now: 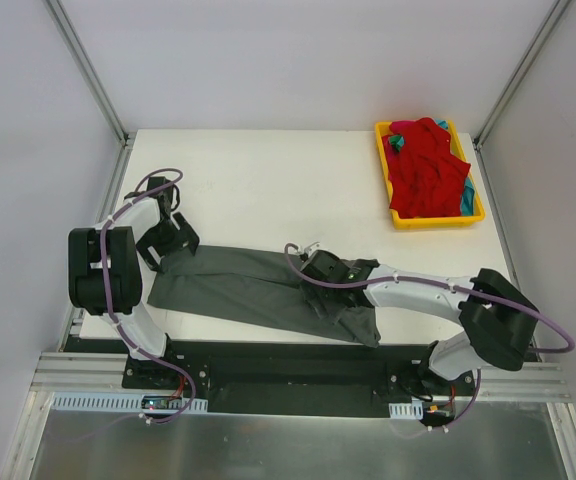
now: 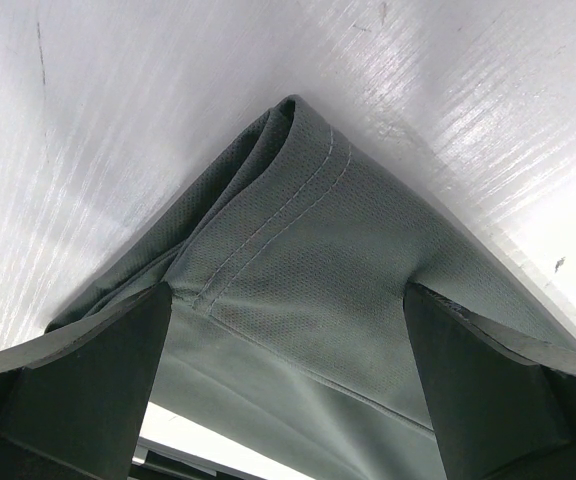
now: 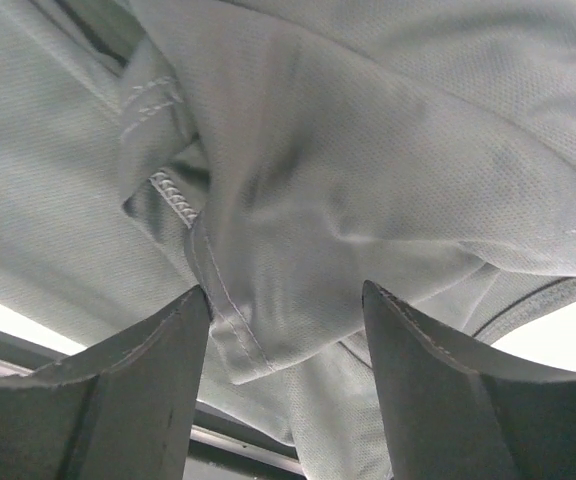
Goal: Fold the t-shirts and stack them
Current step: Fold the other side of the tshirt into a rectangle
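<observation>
The dark charcoal grey t-shirt [image 1: 253, 292] lies partly folded in a long strip across the near part of the table. My left gripper [image 1: 171, 248] is at its left end; in the left wrist view the jaws [image 2: 288, 300] stand wide open with a hemmed corner of the grey shirt [image 2: 298, 230] between them. My right gripper [image 1: 320, 274] is over the shirt's bunched right part; its jaws [image 3: 286, 295] are open around a fold of grey cloth [image 3: 318, 200]. The bright red t-shirt [image 1: 426, 168] lies crumpled in the tray, with bits of the teal one [image 1: 396, 143] showing beside it.
The yellow plastic tray [image 1: 436, 221] stands at the back right of the white table [image 1: 268, 180]. A black base rail [image 1: 288, 365] runs along the near edge. Metal frame posts rise at the back corners.
</observation>
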Robot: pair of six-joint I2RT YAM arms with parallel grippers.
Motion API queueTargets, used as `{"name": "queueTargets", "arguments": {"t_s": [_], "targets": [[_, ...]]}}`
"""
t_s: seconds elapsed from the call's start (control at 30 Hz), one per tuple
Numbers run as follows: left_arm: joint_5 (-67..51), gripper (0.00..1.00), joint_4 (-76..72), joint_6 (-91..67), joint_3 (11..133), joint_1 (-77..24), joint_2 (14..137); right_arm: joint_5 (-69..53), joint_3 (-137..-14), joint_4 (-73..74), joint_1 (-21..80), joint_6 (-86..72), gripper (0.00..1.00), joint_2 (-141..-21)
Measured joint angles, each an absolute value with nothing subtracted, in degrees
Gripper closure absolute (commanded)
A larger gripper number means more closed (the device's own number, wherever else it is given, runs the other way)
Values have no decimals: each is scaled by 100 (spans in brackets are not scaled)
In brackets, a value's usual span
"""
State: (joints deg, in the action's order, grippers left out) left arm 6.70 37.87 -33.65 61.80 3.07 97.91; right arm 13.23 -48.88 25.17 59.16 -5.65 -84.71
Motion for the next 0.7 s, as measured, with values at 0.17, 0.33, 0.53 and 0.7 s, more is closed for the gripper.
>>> {"name": "queueTargets", "arguments": {"t_s": [0.17,0.33,0.53,0.7], "targets": [[670,1,3791,-3367,6180,309,9826,1643,-4888,2672,5918,-720,61,-8534],[670,1,3793,-3365,6191,309,9826,1938,-4888,2912,5920,-836,76,-8503],[670,1,3795,-3365,6202,309,9826,2049,-4884,3105,5940,-961,80,-8335],[679,1,3798,-3365,6219,309,9826,2069,-4866,3258,5951,-1033,81,-8239]]}}
